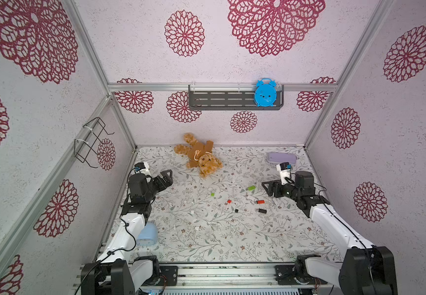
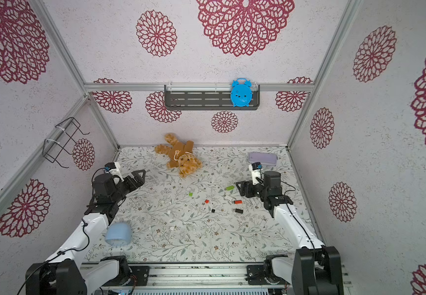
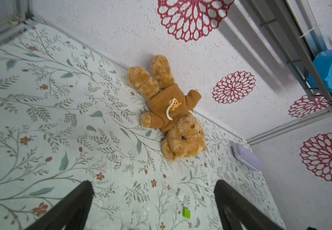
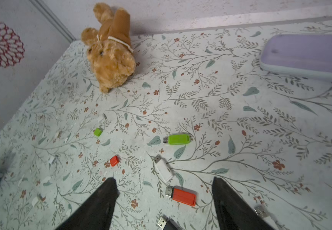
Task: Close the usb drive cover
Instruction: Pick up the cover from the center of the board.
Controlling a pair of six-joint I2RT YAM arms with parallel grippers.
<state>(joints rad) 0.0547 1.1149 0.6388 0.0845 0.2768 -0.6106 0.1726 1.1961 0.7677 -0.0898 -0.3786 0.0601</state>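
Several uncapped usb drives lie on the floral mat right of centre: a green one [image 4: 178, 139] [image 1: 251, 188], a white one [image 4: 162, 169], a red one [image 4: 183, 196] [image 1: 260, 202] and a black one [image 4: 167, 224] [image 1: 262, 211]. Loose covers lie to their left: green [image 4: 98, 132] [image 1: 212, 194], red [image 4: 114, 161] [image 1: 229, 201] and black [image 1: 236, 211]. My right gripper [image 4: 164, 178] [image 1: 267, 189] hovers open just right of the drives, holding nothing. At the mat's left side my left gripper [image 3: 153, 181] [image 1: 169, 177] is open and empty, with the green cover [image 3: 186, 212] ahead of it.
A brown teddy bear [image 1: 199, 155] lies at the back centre. A lilac case [image 1: 282, 157] sits at the back right and a pale blue object [image 1: 147, 233] at the front left. Small white bits dot the mat. A blue clock [image 1: 265, 92] stands on the wall shelf.
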